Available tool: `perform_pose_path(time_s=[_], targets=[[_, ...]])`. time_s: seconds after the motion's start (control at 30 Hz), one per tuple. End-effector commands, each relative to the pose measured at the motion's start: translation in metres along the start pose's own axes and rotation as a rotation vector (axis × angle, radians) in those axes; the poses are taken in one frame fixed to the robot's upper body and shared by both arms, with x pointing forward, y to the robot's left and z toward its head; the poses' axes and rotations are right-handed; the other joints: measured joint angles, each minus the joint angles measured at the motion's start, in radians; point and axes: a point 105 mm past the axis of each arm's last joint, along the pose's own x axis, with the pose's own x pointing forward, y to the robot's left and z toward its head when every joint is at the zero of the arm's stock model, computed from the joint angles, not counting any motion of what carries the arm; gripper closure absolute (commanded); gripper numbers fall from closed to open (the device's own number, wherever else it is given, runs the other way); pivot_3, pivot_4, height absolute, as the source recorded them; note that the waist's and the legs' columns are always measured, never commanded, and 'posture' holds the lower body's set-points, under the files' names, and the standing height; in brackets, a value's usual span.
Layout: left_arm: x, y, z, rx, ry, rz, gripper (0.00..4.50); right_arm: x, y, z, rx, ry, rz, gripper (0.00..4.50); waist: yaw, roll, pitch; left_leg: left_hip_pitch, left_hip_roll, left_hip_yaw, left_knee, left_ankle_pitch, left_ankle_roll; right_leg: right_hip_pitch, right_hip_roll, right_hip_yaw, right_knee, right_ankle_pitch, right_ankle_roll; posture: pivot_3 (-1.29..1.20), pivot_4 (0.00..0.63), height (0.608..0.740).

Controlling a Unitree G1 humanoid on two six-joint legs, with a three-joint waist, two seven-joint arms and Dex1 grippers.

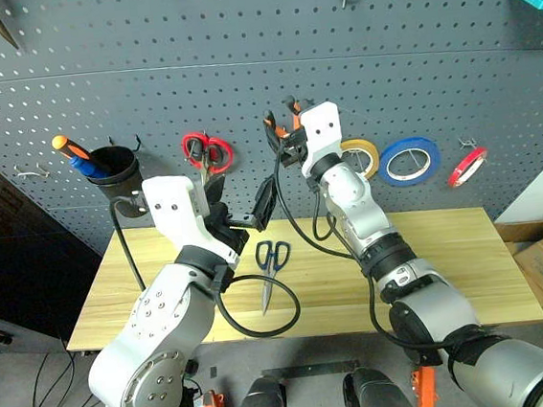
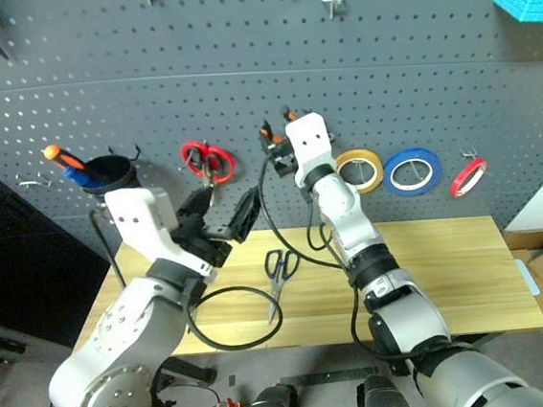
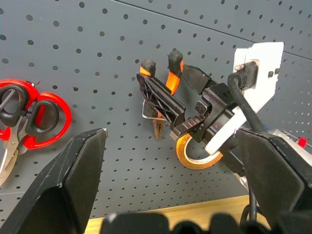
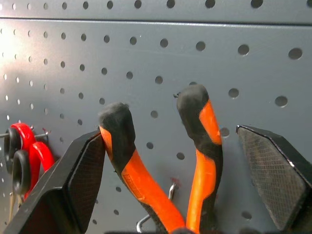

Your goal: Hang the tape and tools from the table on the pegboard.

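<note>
Hanging from a metal hook on the pegboard (image 1: 236, 34), the pliers (image 4: 161, 165) sit between the spread fingers of the right gripper (image 1: 282, 137); the left finger looks to be touching one orange handle, the other stands apart, so the grip reads as released. The left gripper (image 2: 223, 216) is likewise spread wide, grasping nothing, above the table (image 1: 450, 263).

Risk: pulling the right arm back could snag a handle and drag the pliers off the hook, since the seating looks shallow. The black cable looped beside the blue-handled scissors (image 1: 272, 261) on the table could foul the next pick-up.

Count: one pair of pliers hung; one blue-handled scissors on the table; one red tape ring (image 1: 467, 166) on the board; one red-handled scissors (image 1: 207, 154); one yellow roll (image 2: 359, 170); one blue roll (image 1: 409, 160). No red-handled screwdriver could be made out.
</note>
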Motion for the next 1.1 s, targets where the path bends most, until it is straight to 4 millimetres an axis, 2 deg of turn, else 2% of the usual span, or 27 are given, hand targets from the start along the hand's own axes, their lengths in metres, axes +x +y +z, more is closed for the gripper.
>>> perform_pose_path(time_s=[0.03,0.6,0.87,1.1], targets=[[-0.001,-0.003,0.008,0.0,-0.046,-0.012,0.0,0.002,-0.005,0.016,-0.017,-0.058,-0.015,0.02,0.0,0.0,0.0,0.0,0.0,0.0,0.0,0.0,0.0,0.0,0.0,0.0,0.0,0.0,0.0,0.21,0.103,0.74],[-0.002,-0.004,0.006,-0.008,-0.037,-0.019,0.0,-0.006,-0.006,0.016,-0.021,-0.052,0.027,0.02,-0.001,0.0,0.0,0.0,0.0,0.0,0.0,0.0,0.0,0.0,0.0,0.0,-0.001,-0.001,-0.001,0.19,0.113,0.74],[-0.001,-0.004,0.006,-0.008,-0.035,-0.022,0.0,-0.016,0.008,0.015,0.024,-0.038,0.127,0.02,-0.001,0.0,0.0,0.0,0.0,0.0,0.0,0.0,0.0,0.0,0.0,0.0,-0.001,-0.002,0.0,0.18,0.118,0.74],[-0.001,-0.004,0.005,-0.009,-0.032,-0.025,0.0,-0.025,0.005,0.014,0.017,-0.019,0.148,0.02,-0.001,0.0,0.0,0.0,0.0,0.0,0.0,0.0,0.0,0.0,0.0,0.0,-0.001,-0.004,0.001,0.18,0.123,0.74]])
